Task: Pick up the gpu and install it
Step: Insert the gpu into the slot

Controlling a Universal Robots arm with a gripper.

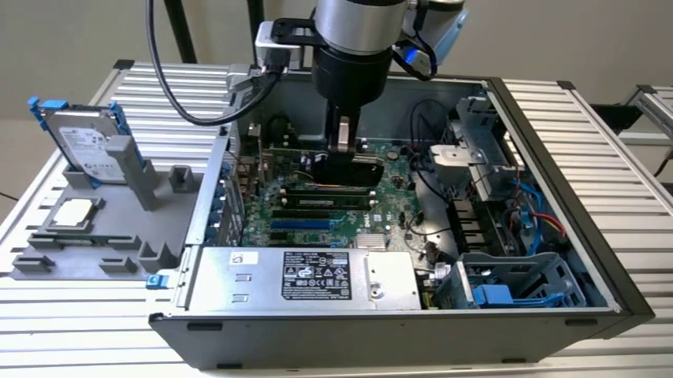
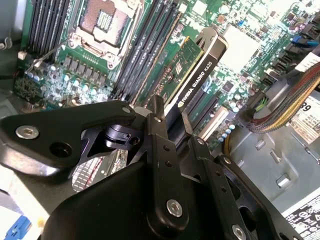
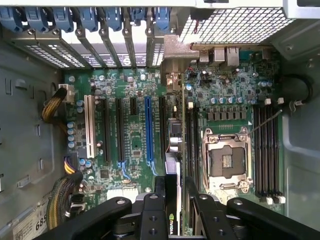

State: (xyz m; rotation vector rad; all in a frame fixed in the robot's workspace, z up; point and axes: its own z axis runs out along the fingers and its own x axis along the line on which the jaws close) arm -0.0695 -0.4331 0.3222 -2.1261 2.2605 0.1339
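- We find the gripper [image 1: 348,157] closed on the gpu [image 1: 351,171], holding it on edge inside the open computer case [image 1: 589,236].
- The card hangs just above the motherboard [image 1: 315,206], at about 12 o'clock from the power supply [image 1: 315,277].
- We judge the installation step in hand; the card appears not yet seated.
- Seating calls for edge-to-slot alignment, bracket toward the rear openings.

Ribbed metal table, loaded

We see a ribbed silver table [image 1: 589,118] of aluminium slats carrying two things: an open computer case [image 1: 399,339] filling its middle and the exterior view's right, and just beside it, on the exterior view's left, a grey parts fixture [image 1: 90,228]. Bare slats show around both, along the near and far edges.
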